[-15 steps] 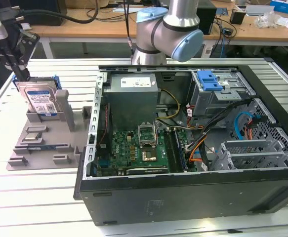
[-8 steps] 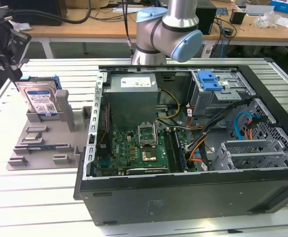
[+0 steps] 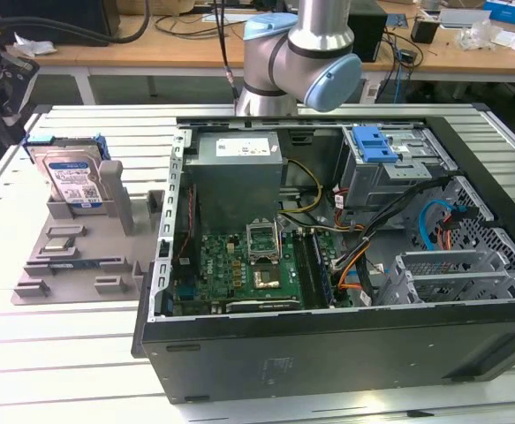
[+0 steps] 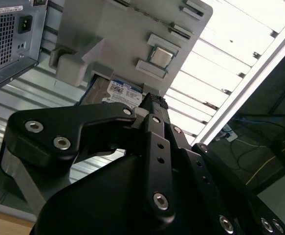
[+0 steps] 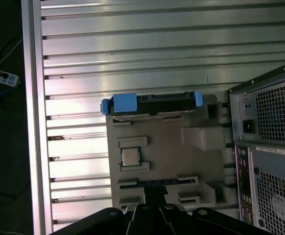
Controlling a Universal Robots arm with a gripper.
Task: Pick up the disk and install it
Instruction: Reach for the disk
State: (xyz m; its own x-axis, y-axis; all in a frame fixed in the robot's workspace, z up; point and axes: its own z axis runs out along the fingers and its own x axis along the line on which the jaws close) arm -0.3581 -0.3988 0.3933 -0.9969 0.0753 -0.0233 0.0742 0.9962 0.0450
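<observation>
The pick-up is the step in hand, and it has not been made: the gripper (image 5: 155, 192) hangs above the holder (image 5: 171, 147) with its fingers drawn together on nothing, and the disk (image 5: 152, 100) sits untouched. The disk stands on its short edge in a slot along one edge of the holder, a blue rail at either end. The holder lies on the tabletop (image 3: 63, 353) toward the exterior view's left edge, just beside the open case (image 3: 328, 353). In the first wrist view the gripper's tip shows against the holder's opposite edge, so the holder's whole breadth, with a chip (image 5: 130, 156) seated in it, lies between tip and disk — apart, not touching. By my reading, a grasp calls for the fingers to part, line up across the disk's thin body and close between the rails — clear of the holder's upright block (image 3: 114, 190) beside it. The cage (image 3: 390, 168) inside the case is well apart from the disk.
</observation>
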